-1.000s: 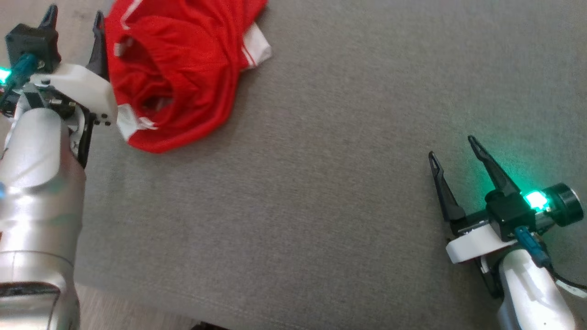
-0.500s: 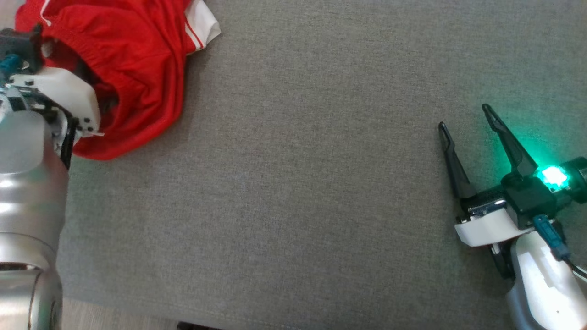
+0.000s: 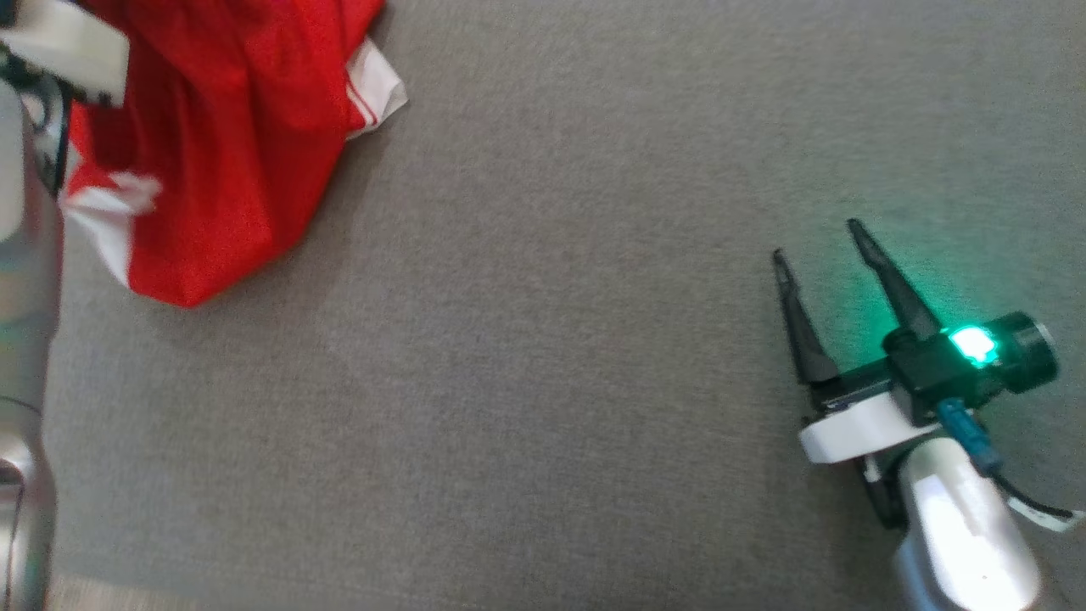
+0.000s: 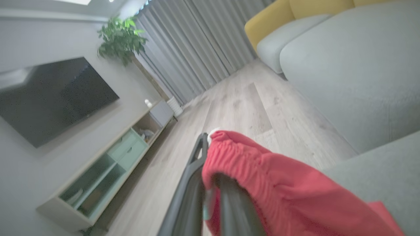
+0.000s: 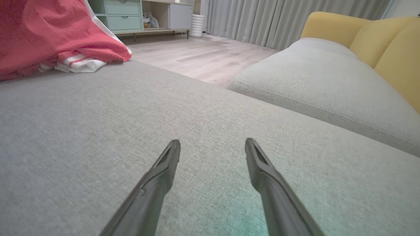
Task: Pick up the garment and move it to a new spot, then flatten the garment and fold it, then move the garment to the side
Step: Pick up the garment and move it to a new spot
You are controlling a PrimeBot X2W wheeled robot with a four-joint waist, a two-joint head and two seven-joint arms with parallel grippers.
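The garment [image 3: 229, 144] is red with white trim, hanging lifted at the head view's top left, its lower end still on the grey cushion [image 3: 543, 356]. In the left wrist view my left gripper [image 4: 210, 183] is shut on the garment's [image 4: 262, 177] elastic waistband, the cloth draped over the right finger. My right gripper [image 3: 819, 238] rests open over the cushion at the right, far from the cloth, nothing between its fingers [image 5: 164, 170]. The right wrist view shows the garment [image 5: 49, 36] at top left.
The grey cushion [image 5: 98, 124] spreads wide between the grippers. Beyond it lie a wooden floor [image 5: 203, 55], a second grey seat [image 5: 315, 75] with a yellow backrest [image 5: 387, 42], a low TV cabinet [image 4: 108, 170], a plant [image 4: 121, 37] and curtains [image 4: 197, 49].
My left gripper has shut on the garment's waistband and raised it, so the cloth now hangs stretched upward. The head camera has shifted. The right gripper stays open.
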